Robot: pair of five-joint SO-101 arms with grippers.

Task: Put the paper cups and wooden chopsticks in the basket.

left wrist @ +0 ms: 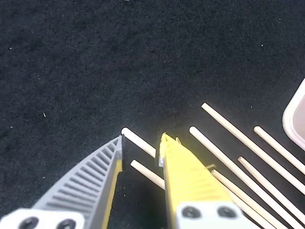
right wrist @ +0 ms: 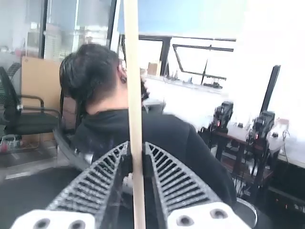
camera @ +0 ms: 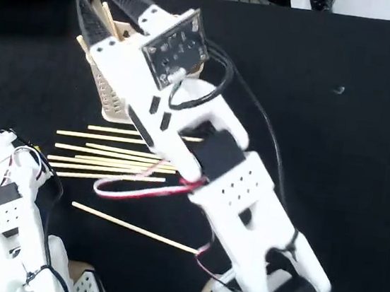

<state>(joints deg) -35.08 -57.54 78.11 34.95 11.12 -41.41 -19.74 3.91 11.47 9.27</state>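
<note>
The chopsticks (left wrist: 238, 129) beside the left end effector (left wrist: 141, 137) are smooth, bare wood. Its fingers (left wrist: 90, 176) are ribbed plastic, and the table (left wrist: 119, 57) under it is fuzzy matt cloth.

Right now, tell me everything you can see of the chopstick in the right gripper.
The chopstick is a plain, pale wooden stick, straight and slender. It is held in the air, clamped between the two ribbed grey fingers of the right gripper. It runs lengthwise between them and sticks out far past their tips.
</note>
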